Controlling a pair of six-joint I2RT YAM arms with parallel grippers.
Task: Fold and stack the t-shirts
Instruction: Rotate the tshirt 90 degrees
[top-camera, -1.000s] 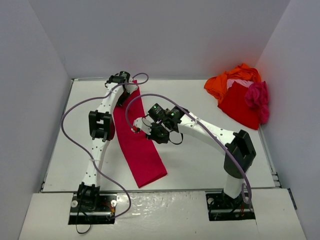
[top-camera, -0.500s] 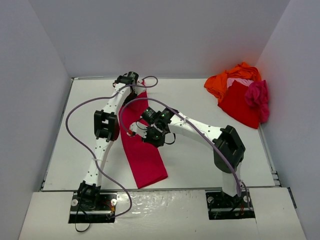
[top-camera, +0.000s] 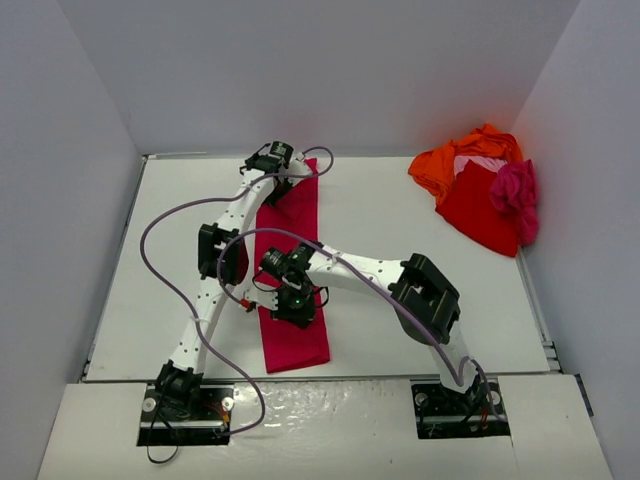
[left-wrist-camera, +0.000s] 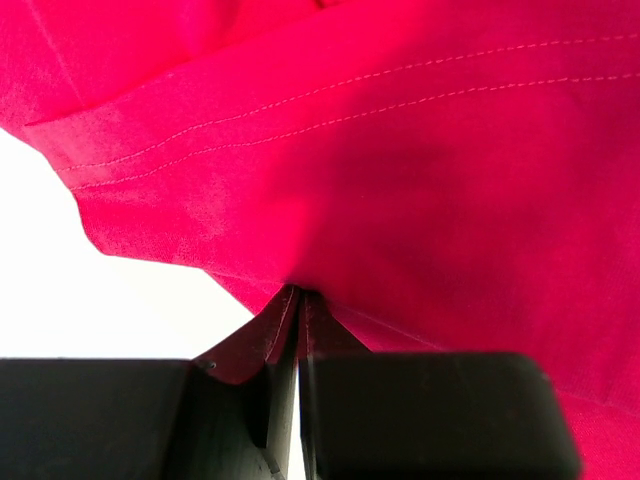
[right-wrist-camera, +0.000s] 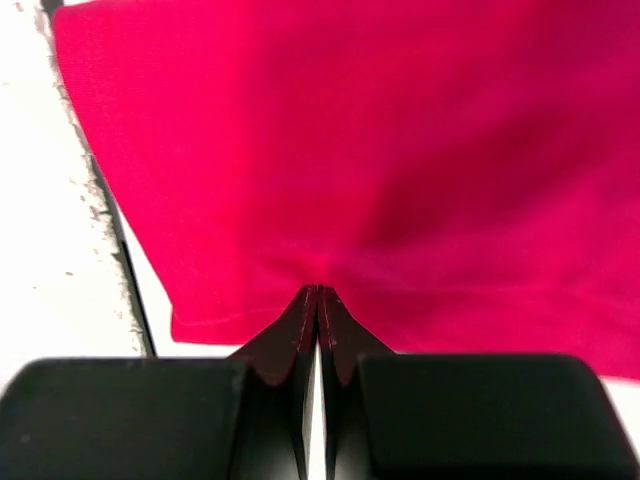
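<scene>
The crimson shirt lies as a long folded strip on the worktop, running from far edge toward near edge. The left pincer, shut, presses on its far end. The right pincer, shut, presses on its near half. Other shirts are heaped in the far right corner.

The crimson t-shirt is a plain pink-red all over. In the left wrist view it shows two parallel lines of stitching in matching thread. The orange t-shirt, the red t-shirt, the magenta t-shirt and a sliver of the pale pink t-shirt are all unpatterned. The surface is white and the walls are pale grey. The left arm and right arm are white with black joints, and their cables are lilac. The left claw and right claw are black, with a dark red cast toward the tips.
</scene>
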